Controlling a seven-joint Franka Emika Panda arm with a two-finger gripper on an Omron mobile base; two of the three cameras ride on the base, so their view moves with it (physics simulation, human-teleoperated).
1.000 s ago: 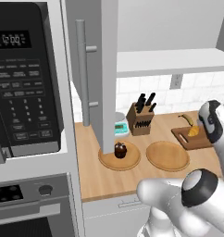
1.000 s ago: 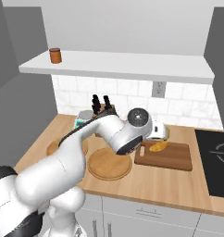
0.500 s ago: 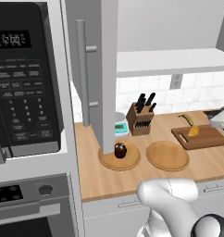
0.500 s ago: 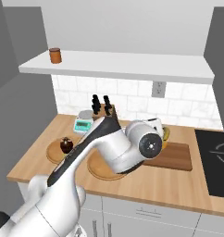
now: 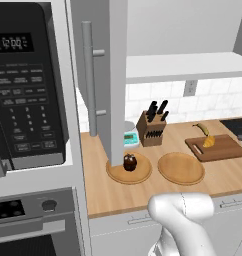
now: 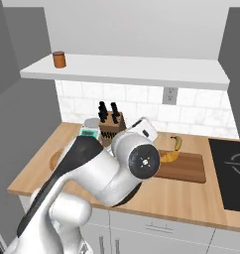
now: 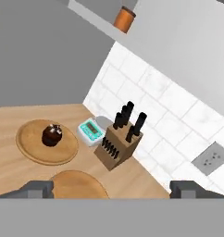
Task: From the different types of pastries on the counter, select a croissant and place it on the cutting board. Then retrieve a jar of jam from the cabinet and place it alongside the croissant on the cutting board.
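Croissant (image 5: 209, 142) already on cutting board (image 5: 224, 149). Jar of jam (image 7: 123, 18) on shelf, high above knife block (image 7: 119, 145). Gripper (image 7: 111, 189) spread, empty; jar lies up and ahead.

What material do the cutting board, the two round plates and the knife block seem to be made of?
The cutting board looks like reddish-brown wood with a matte finish and faint grain lines. The two round plates look like paler wood, matte, with a slightly raised rim. The knife block seems light brown wood with dark slots; its knife handles look like black plastic, though the render leaves that open.
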